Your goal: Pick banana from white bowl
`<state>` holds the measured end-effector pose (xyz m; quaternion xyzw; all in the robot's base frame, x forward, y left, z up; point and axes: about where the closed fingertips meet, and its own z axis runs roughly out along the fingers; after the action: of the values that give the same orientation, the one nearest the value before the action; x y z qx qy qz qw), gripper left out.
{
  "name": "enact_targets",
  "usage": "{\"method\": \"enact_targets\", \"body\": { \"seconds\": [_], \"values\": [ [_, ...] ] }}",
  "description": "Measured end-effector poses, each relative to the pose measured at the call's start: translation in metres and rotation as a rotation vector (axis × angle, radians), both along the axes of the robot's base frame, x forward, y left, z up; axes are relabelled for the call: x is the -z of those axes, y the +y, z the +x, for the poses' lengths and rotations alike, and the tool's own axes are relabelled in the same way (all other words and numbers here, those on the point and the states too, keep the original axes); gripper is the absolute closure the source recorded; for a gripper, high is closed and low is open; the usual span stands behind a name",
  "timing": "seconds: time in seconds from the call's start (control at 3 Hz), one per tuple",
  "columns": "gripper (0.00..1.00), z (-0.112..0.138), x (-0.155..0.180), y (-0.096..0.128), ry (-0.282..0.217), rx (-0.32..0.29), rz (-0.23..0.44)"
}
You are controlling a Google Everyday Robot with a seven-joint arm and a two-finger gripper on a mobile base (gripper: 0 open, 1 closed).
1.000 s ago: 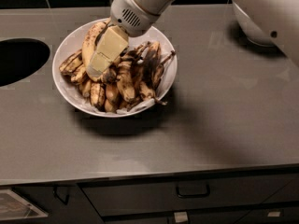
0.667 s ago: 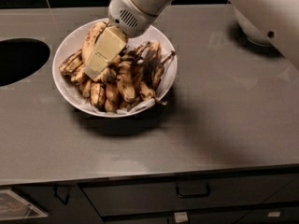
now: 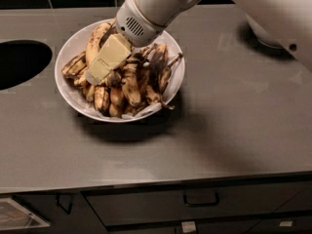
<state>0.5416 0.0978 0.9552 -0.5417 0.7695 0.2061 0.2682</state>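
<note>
The white bowl [image 3: 68,89] sits on the grey counter, left of centre, piled with several ripe, brown-spotted bananas [image 3: 129,84]. My gripper [image 3: 100,69], cream-coloured, reaches down from the upper right over the left half of the bowl. It hovers above a long yellow banana [image 3: 95,40] that leans on the bowl's far left rim. The white wrist [image 3: 139,21] hides the back of the bowl.
A dark round hole [image 3: 19,62] is cut into the grey counter [image 3: 234,111] at the left. The white arm [image 3: 273,9] crosses the upper right. Dark drawers with a handle [image 3: 201,199] run below the front edge. Dark tiles line the back.
</note>
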Motion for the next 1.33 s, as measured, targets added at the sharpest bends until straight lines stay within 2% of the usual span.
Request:
{"method": "enact_targets", "body": {
  "seconds": [0.33,0.67,1.0,1.33],
  "values": [
    [0.23,-0.002,0.01,-0.001,0.056,0.077,0.001],
    [0.2,0.007,0.003,0.008,0.049,0.07,-0.009],
    [0.25,0.015,-0.003,0.016,0.047,0.059,-0.021],
    [0.42,0.017,0.002,0.019,0.071,0.082,-0.06]
  ]
}}
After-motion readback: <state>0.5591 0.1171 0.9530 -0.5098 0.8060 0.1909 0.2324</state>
